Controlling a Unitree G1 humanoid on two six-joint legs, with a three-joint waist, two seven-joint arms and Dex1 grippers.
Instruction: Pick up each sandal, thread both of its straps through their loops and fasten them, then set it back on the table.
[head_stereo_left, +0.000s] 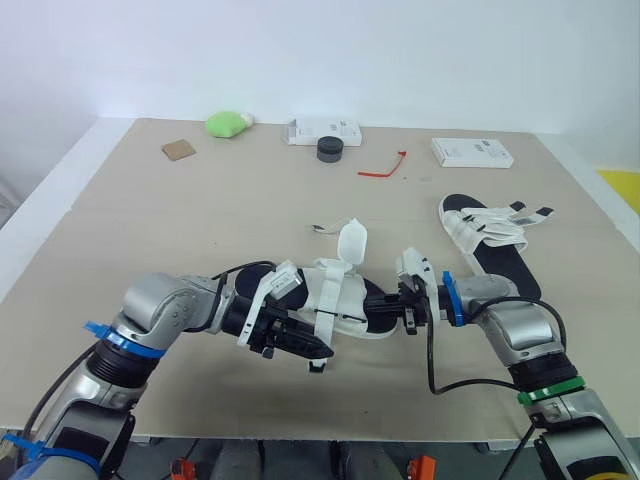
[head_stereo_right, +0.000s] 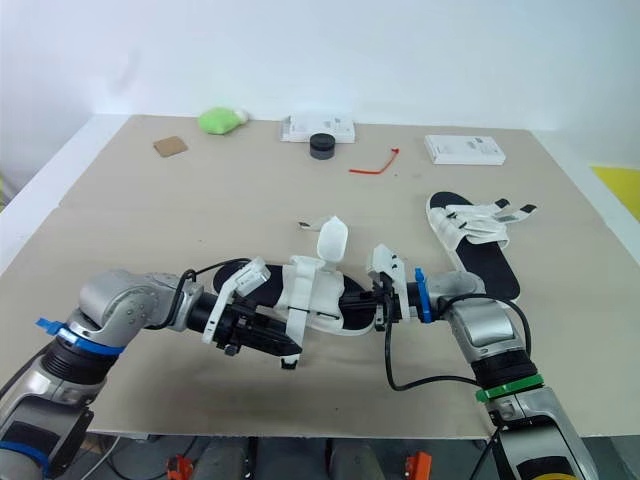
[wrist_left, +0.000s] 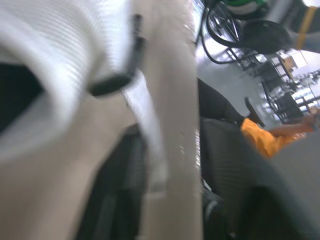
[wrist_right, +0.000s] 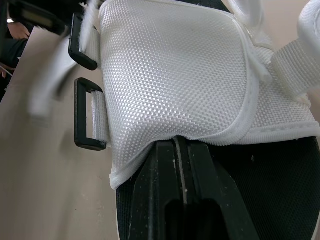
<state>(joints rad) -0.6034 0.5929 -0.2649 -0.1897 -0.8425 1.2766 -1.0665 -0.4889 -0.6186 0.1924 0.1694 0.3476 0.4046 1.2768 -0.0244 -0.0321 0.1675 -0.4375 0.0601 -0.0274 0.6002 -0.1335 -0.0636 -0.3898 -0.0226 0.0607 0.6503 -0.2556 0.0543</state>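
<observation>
**One sandal between our grippers, the other on the table**

Near the table's (head_stereo_left: 200, 220) front edge, our left gripper (head_stereo_left: 295, 343) and right gripper (head_stereo_left: 408, 305) meet the near sandal (head_stereo_left: 340, 290) from either end. The right one's fingers (wrist_right: 160, 190) press together at its white mesh upper; the left one is partly open, though whether it is moving we cannot tell. One strap (head_stereo_left: 352, 243) stands upright. Farther right lies the second sandal (head_stereo_left: 490, 250); beyond, a red tie (head_stereo_left: 383, 167).

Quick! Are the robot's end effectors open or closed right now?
Left end effector: partly open; whether it is moving cannot be told.
Right end effector: closed on the sandal.
</observation>
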